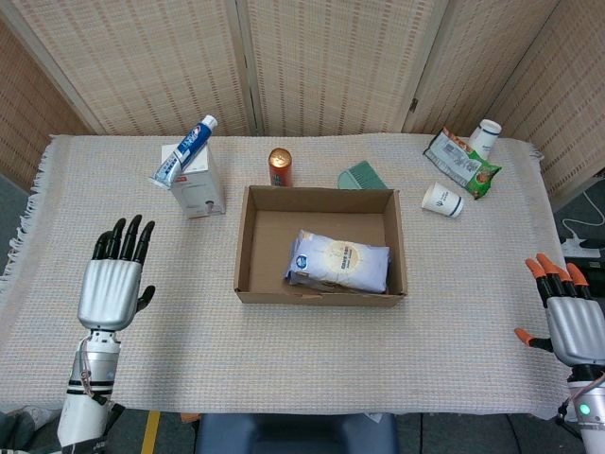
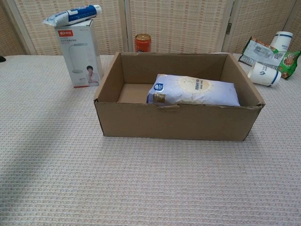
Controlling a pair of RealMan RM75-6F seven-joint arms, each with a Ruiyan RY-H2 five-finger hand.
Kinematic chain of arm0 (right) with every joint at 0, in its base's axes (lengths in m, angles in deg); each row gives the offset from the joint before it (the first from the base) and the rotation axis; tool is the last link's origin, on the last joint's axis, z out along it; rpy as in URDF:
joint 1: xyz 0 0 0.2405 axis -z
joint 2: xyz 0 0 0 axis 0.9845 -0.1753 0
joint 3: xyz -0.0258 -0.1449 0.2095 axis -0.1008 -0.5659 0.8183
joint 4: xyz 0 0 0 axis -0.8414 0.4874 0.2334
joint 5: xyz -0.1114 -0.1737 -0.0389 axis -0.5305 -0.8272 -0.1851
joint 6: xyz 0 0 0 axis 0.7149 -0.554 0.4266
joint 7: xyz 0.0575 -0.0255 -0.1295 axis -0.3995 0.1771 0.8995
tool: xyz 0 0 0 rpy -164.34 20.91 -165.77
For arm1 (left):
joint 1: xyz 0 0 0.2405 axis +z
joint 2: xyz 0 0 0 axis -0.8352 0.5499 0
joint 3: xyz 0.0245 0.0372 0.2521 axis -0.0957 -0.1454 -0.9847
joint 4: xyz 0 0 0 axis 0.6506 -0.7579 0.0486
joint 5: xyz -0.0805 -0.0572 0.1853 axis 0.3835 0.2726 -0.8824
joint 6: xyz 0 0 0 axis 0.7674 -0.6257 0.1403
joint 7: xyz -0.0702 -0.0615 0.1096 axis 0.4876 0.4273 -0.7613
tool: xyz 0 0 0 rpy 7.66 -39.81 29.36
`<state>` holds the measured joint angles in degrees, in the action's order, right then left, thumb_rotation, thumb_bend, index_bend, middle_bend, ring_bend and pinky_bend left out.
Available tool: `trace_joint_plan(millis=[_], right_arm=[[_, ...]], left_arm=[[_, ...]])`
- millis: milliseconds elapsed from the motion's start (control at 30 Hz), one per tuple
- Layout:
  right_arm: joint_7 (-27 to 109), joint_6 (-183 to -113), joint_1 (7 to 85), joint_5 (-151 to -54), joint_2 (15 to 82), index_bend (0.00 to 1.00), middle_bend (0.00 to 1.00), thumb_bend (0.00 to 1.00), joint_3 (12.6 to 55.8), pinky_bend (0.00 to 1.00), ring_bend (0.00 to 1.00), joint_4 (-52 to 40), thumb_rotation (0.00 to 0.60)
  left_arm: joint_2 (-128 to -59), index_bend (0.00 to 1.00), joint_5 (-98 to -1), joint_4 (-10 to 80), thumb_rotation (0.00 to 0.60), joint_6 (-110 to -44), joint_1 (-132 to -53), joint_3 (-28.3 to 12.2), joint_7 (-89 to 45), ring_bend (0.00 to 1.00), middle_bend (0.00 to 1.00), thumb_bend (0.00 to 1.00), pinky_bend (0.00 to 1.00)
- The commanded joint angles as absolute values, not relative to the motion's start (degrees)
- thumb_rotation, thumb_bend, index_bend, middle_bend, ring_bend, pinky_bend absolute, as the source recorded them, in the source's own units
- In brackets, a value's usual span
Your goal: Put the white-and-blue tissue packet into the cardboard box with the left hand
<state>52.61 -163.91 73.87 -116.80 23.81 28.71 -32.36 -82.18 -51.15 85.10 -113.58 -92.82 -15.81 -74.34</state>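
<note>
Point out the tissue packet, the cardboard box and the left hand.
tissue packet (image 1: 340, 264), head view, middle of its top face.
cardboard box (image 1: 243, 244), head view, its left wall.
left hand (image 1: 110, 290), head view, back of the hand, fingers apart, holding nothing.

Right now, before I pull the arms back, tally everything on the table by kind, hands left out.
Boxes: 2, the cardboard box and a white carton.
Packets: 2, the tissue packet inside the cardboard box, and a snack bag.
Paper cups: 2, one upright, one tipped over.
Toothpaste tube: 1.
Can: 1.
Green item: 1.
Total: 9.
</note>
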Motion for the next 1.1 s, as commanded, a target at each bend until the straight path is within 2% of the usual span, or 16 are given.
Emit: trace_joint_plan(millis=[33,433,700,900,1100], right_arm=[[52.67,-163.97,73.84,-117.38,24.13,0.05,0.0,0.0,28.45,0.0,0.0,-32.1,0.6],[53.98,-164.27,73.88,-117.78,24.89,0.05,0.0,0.0,28.16,0.0,0.0,-31.99,0.6],[54.06,-164.63,74.02,-117.72,24.86,0.05,0.0,0.0,28.26,0.0,0.0,-32.16,0.6],[54.07,-164.86,74.06,-117.55,24.99,0.05,0.0,0.0,28.47,0.0,0.0,-32.13,0.6],[54.45,-164.66,73.75,-117.35,25.74,0.05,0.0,0.0,28.68,0.0,0.0,-31.22,0.6]], left_arm=[[-82.98,0.0,-58.45,74.31,0.6,-114.72,-85.98,-20.38,-63.25,0.0,0.03,0.2,0.17],[-87.88,0.0,-64.52,54.96,0.6,-109.5,-80.48,-19.38,-46.27,0.0,0.04,0.19,0.15],[-88.65,0.0,-62.58,46.15,0.6,-102.81,-78.94,-17.41,-40.46,0.0,0.03,0.19,0.14],[-88.32,0.0,-63.56,44.66,0.6,-100.66,-77.79,-17.16,-39.15,0.0,0.01,0.18,0.13],[-85.01,0.0,-64.63,47.87,0.6,-97.21,-77.99,-16.82,-39.23,0.0,0.0,0.18,0.13]])
